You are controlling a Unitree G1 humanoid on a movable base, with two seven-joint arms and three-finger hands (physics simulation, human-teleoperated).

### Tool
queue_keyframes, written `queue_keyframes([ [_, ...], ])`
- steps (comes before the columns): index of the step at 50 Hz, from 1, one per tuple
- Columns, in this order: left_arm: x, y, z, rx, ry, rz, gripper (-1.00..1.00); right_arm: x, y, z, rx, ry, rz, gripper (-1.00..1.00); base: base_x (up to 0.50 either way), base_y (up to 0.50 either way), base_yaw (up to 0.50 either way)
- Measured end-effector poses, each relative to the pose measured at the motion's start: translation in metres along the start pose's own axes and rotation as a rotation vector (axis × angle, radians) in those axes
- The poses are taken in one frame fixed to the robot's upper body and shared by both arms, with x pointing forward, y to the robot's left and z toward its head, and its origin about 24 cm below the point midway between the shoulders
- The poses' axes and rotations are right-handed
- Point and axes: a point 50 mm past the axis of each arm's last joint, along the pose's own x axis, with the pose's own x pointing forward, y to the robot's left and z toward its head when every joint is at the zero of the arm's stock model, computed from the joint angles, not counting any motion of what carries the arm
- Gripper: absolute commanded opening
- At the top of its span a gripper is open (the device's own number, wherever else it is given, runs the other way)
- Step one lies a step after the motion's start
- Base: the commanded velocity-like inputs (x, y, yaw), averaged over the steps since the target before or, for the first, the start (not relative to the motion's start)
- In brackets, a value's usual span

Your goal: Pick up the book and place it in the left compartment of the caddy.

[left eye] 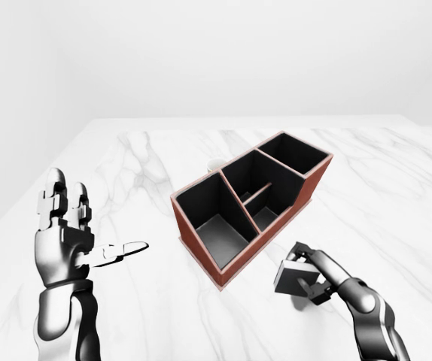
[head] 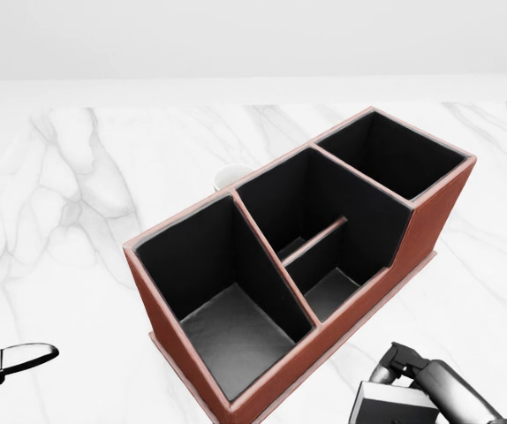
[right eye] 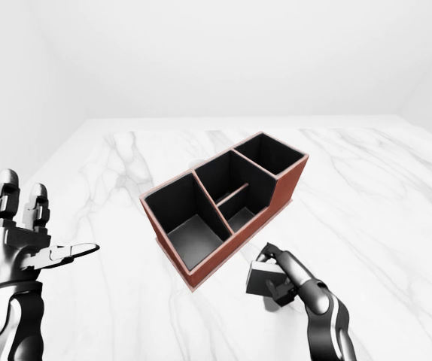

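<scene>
A reddish-brown caddy (left eye: 255, 207) with black inner walls sits slantwise on the white marble table (left eye: 397, 195), its long side running from near-left to far-right in the left-eye view. Its left compartment (left eye: 214, 222) is the large open one at the near-left end, and it holds nothing that shows. Next along comes a middle section split by a low divider (head: 314, 240), then a smaller compartment (head: 393, 152) at the far-right end. Just past the caddy's far wall, the rim of a small white cup (head: 230, 177) peeks over the edge.

The book (left eye: 292, 276), a small dark block with a pale edge, is at the near right of the caddy, close to its long near wall but apart from it. The right hand (left eye: 311, 277) has its dark fingers (left eye: 304, 252) wrapped round the book, one over the top and others beneath, so it is grasping it. A faint shadow lies on the marble below the book; whether the book still touches the table I cannot tell.

The left hand (left eye: 64, 235) stands well off to the left of the caddy, raised with its fingers upright and the thumb (left eye: 123, 251) stretched out toward the caddy, released and holding nothing.
</scene>
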Motion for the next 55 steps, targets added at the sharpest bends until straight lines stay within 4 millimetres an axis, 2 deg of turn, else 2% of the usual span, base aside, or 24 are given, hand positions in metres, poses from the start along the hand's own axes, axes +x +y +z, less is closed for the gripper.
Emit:
queue_keyframes([
  [15, 0.000, 0.000, 0.001, 0.000, -0.006, 0.000, 1.00, -0.013, -0.007, 0.028, -0.122, -0.066, -0.022, -1.00, 0.00, 0.00, 0.00],
  [55, -0.001, -0.002, 0.002, 0.002, -0.007, -0.005, 1.00, -0.087, -0.041, 0.139, -0.549, -0.268, -0.537, -1.00, 0.00, 0.00, 0.00],
])
